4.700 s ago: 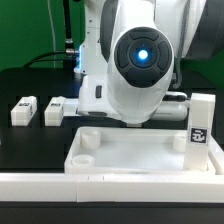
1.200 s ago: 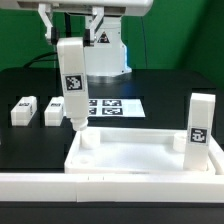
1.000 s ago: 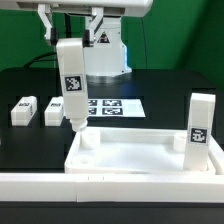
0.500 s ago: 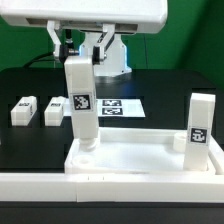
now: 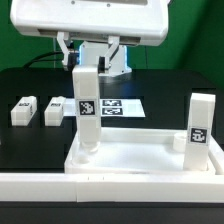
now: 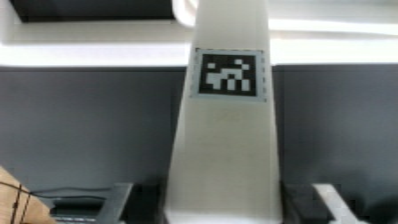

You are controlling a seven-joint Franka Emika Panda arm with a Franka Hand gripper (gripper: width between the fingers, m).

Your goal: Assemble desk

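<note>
– Gripper (image 5: 90,60) is clamped on the top of a square leg (image 5: 87,112), held upright; straight below, its foot meets a corner of the desk slab (image 5: 135,160).
– Seated?
– Can't tell. I'd keep it plumb and turn it in gently, with no side push.
– Any writing?
– None readable; only a black-and-white tag (image 6: 228,75) on the leg. A second leg (image 5: 201,125), off to one side, carries one too.

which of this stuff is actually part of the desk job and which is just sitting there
Part of the job:
- desk slab
- held leg, gripped by the hand
- standing leg on the slab
- far-left loose leg
- second loose leg

Just lying about:
- marker board
- border rail
</note>
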